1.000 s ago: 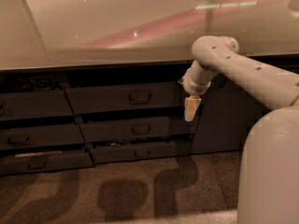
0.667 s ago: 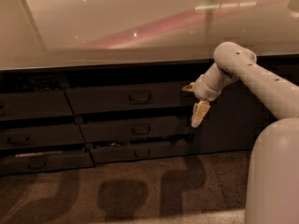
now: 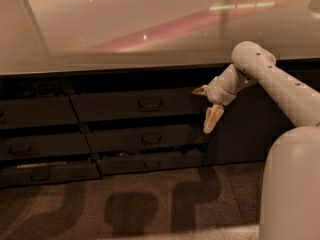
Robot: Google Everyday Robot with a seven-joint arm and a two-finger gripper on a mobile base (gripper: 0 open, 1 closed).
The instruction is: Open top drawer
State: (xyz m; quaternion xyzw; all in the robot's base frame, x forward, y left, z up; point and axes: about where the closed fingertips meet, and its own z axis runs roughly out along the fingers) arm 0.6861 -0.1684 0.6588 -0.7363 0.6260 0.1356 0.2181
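One gripper (image 3: 202, 110), fingers apart, at the top drawer's right end.
Two cream fingers (image 3: 213, 118) spread wide, one pointing left and one down, gripping nothing, just beside the right edge of the top drawer (image 3: 125, 105). Two slimmer drawer fronts (image 3: 145, 140) lie below it and three shorter fronts (image 3: 42, 145) to its left.

Pale glossy countertop (image 3: 75, 29) carries a pink streak (image 3: 165, 30) and a greenish light reflection (image 3: 242, 6). Dark drawer cabinet (image 3: 45, 111) stands beneath it. Speckled brown floor (image 3: 55, 209) bears soft shadows (image 3: 127, 211). Gripper (image 3: 206, 105), fingers apart, hangs before the cabinet's right part.
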